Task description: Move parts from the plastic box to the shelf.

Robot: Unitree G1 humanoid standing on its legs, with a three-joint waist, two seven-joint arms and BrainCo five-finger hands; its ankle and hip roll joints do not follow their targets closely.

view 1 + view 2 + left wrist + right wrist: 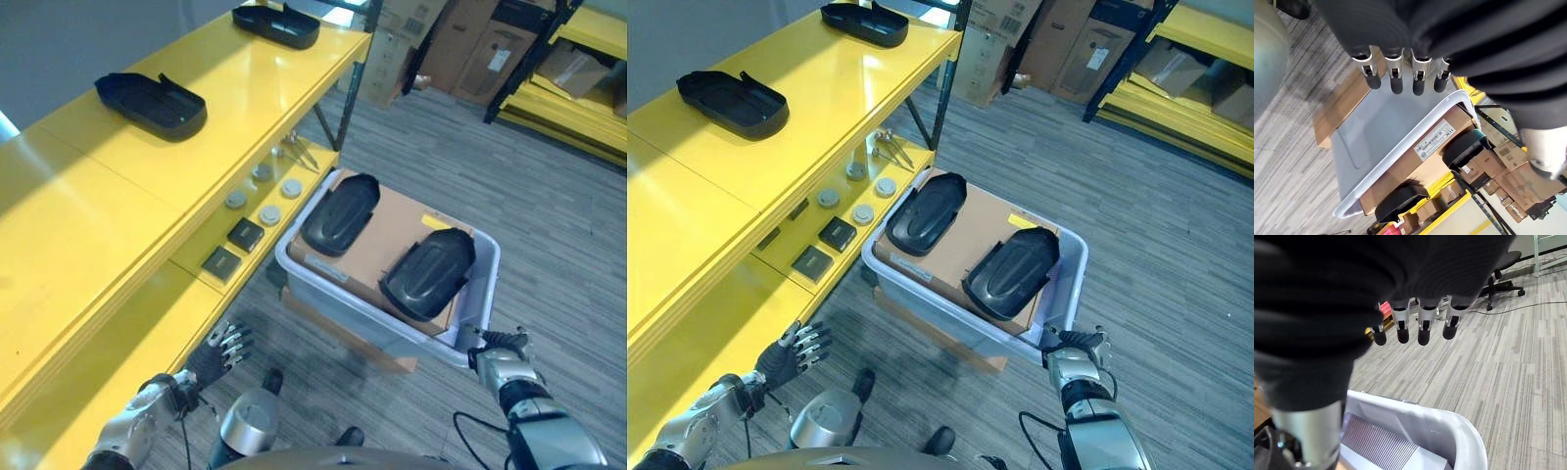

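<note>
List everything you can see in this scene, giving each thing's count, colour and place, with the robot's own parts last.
Plastic box: one, pale grey, on a brown carton beside the shelf.
Cardboard carton: one, brown, inside the box.
Parts in box: two, black, on the cardboard.
Parts on shelf: two, black, top level.
Shelves: two, yellow, one at left and one in the right background.
Discs: four, grey, lower level.
Square boxes: four, dark, lower level.
Cartons: several, brown, background.
Left hand: open, below the shelf edge.
Right hand: open, at the box's near corner.

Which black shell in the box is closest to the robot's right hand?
The glossy black plastic shell at the grey plastic box's near right corner. The other black shell lies at the shelf side, farther from the right hand.
</note>
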